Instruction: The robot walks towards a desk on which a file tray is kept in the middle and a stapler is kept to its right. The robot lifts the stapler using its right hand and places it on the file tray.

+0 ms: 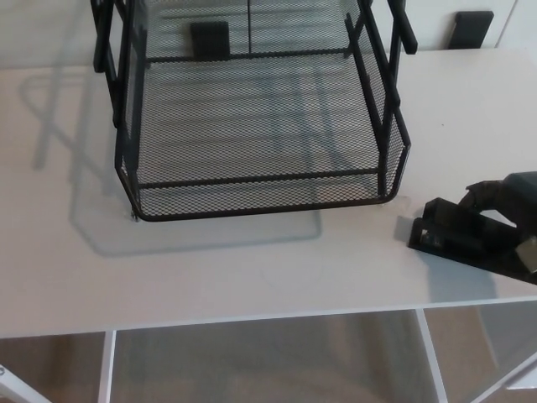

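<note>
The black wire-mesh file tray [260,180] stands in the middle of the white desk [252,269], with upright posts and an upper tier above it. To its right lies the black stapler [453,235], low on the desk, its front end pointing toward the tray's near right corner. My right hand [510,210] comes in from the right edge. It sits over the stapler's rear half, with dark fingers [483,191] curled over its top. The rest of the hand is cut off by the picture edge. My left hand does not show.
Two small dark pieces show at the desk's far edge. The desk's front edge [252,321] runs across the lower part of the view, with white frame legs and floor below it. A bare strip of desk lies between the tray and the stapler.
</note>
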Controlling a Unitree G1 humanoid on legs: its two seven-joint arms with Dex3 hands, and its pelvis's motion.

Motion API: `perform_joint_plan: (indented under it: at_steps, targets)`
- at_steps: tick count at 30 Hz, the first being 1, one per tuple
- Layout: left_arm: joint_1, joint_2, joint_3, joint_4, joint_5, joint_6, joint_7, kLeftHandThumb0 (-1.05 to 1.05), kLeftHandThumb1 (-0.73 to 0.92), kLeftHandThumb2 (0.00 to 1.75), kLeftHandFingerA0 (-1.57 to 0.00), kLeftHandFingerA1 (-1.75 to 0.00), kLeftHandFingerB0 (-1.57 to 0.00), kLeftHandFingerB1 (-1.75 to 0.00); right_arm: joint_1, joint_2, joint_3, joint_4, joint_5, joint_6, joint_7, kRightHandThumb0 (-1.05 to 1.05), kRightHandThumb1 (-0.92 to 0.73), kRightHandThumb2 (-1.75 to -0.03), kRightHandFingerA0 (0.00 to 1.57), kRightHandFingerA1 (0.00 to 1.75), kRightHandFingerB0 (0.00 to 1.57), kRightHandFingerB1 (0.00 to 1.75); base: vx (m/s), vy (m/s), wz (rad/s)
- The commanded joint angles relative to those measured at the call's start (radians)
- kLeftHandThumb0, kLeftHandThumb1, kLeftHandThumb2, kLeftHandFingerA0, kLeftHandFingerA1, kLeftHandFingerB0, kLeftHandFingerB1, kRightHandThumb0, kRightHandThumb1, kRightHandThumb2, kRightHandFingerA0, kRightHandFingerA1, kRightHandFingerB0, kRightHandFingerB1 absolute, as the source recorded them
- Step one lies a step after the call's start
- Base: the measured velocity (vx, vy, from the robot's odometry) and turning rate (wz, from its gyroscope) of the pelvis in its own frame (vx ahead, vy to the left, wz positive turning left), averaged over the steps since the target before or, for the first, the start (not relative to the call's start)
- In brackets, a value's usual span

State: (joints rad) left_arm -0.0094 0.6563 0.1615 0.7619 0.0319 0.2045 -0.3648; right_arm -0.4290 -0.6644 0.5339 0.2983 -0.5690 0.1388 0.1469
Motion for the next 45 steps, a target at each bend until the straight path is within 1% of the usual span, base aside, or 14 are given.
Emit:
perform_joint_plan:
  at_steps: [1, 12, 13, 15, 16, 18, 22, 32, 35, 36, 40, 41, 42, 45]
  targets:
    - [-0.002, 0.024, -0.041, 0.008, 0.044, -0.004, 0.003, -0.36, 0.58, 1.15, -0.01, -0.52, 0.00, -0.50, 0.132, 0.034, 0.093, 0.173, -0.300, -0.081, -0.624, -0.21, -0.68, -0.66, 0.80, 1.52, 0.91, 0.79, 0.00, 0.000, 0.00]
    - [-0.004, 0.036, -0.065, 0.020, 0.056, -0.027, 0.006, -0.35, 0.57, 1.15, -0.01, -0.51, 0.00, -0.50, 0.164, 0.078, 0.021, 0.154, -0.206, -0.085, -0.621, -0.23, -0.73, -0.68, 0.90, 1.64, 0.83, 1.00, 0.00, 0.000, 0.00]
    - [-0.006, 0.037, -0.075, 0.022, 0.068, -0.026, 0.018, -0.75, 0.92, 0.74, -0.18, -0.47, -0.13, -0.36, 0.166, 0.083, 0.011, 0.159, -0.199, -0.101, -0.651, -0.23, -0.71, -0.68, 0.91, 1.63, 0.86, 0.91, 0.00, 0.000, 0.00]
    - [-0.007, 0.038, -0.076, 0.037, 0.066, -0.041, 0.017, -0.77, 0.92, 0.73, -0.18, -0.47, -0.12, -0.35, 0.161, 0.092, 0.002, 0.182, -0.204, -0.128, -0.725, -0.22, -0.64, -0.64, 0.93, 1.41, 0.91, 0.79, 0.00, 0.000, 0.00]
    - [-0.009, 0.033, -0.063, 0.031, 0.047, -0.023, 0.008, -0.35, 0.58, 1.15, -0.01, -0.52, 0.00, -0.50, 0.153, 0.080, -0.008, 0.175, -0.198, -0.138, -0.712, -0.21, -0.63, -0.61, 0.95, 1.29, 0.91, 0.72, 0.00, 0.000, 0.00]
    - [0.003, 0.044, -0.080, 0.031, 0.067, -0.057, 0.009, -0.75, 0.92, 0.73, -0.17, -0.47, -0.11, -0.34, 0.157, 0.069, -0.040, 0.141, -0.172, -0.140, -0.688, -0.19, -0.71, -0.64, 0.87, 1.73, 0.77, 1.37, 0.00, 0.000, 0.00]
    - [0.017, 0.045, -0.070, 0.002, 0.054, -0.030, 0.009, -0.73, 0.92, 0.74, -0.17, -0.49, -0.13, -0.36, 0.130, 0.059, -0.103, 0.139, -0.141, -0.177, -0.741, -0.16, -0.67, -0.72, 0.86, 1.75, 0.73, 1.51, 0.00, 0.000, 0.00]
    - [0.015, 0.037, -0.068, 0.032, 0.046, -0.031, 0.021, -0.76, 0.92, 0.72, -0.18, -0.48, -0.11, -0.34, 0.043, 0.011, -0.349, -0.052, -0.043, -0.130, -0.623, -0.21, -0.51, -0.98, 1.23, 1.36, 0.98, 1.20, 0.00, 0.000, 0.00]
    - [0.032, 0.039, -0.068, 0.015, 0.050, -0.035, 0.022, -0.75, 0.80, 1.04, -0.15, -0.53, -0.10, -0.45, 0.028, -0.002, -0.401, -0.108, -0.047, -0.136, -0.573, -0.19, -0.58, -0.99, 0.95, 1.52, 0.83, 1.40, 0.00, 0.000, 0.00]
    - [0.032, 0.040, -0.070, 0.020, 0.054, -0.040, 0.025, -0.75, 0.92, 0.74, -0.19, -0.48, -0.12, -0.35, 0.028, -0.005, -0.414, -0.131, -0.044, -0.129, -0.546, -0.18, -0.57, -0.98, 0.88, 1.59, 0.77, 1.42, 0.00, 0.000, 0.00]
    - [0.047, 0.039, -0.055, 0.011, 0.039, -0.037, 0.012, -0.73, 0.92, 0.74, -0.16, -0.48, -0.12, -0.35, -0.006, -0.004, -0.488, -0.183, -0.027, -0.163, -0.507, -0.17, -0.59, -0.91, 0.92, 1.67, 0.81, 1.36, 0.00, 0.000, 0.00]
    - [0.050, 0.037, -0.052, 0.021, 0.038, -0.039, 0.017, -0.74, 0.92, 0.73, -0.17, -0.47, -0.13, -0.36, -0.020, 0.000, -0.499, -0.181, -0.014, -0.187, -0.500, -0.22, -0.51, -1.03, 1.21, 1.35, 0.96, 1.17, 0.00, 0.000, 0.00]
    - [0.051, 0.037, -0.052, 0.022, 0.038, -0.044, 0.017, -0.74, 0.92, 0.73, -0.17, -0.49, -0.14, -0.36, -0.027, -0.001, -0.508, -0.196, -0.013, -0.181, -0.476, -0.17, -0.59, -0.92, 0.92, 1.72, 0.78, 1.43, 0.00, 0.000, 0.00]
    - [0.057, 0.031, -0.039, 0.012, 0.024, -0.020, 0.012, -0.73, 0.92, 0.71, -0.15, -0.47, -0.12, -0.35, -0.098, -0.004, -0.514, -0.222, -0.028, -0.153, -0.414, -0.19, -0.67, -0.87, 0.92, 1.72, 0.78, 1.53, 0.00, 0.000, 0.00]
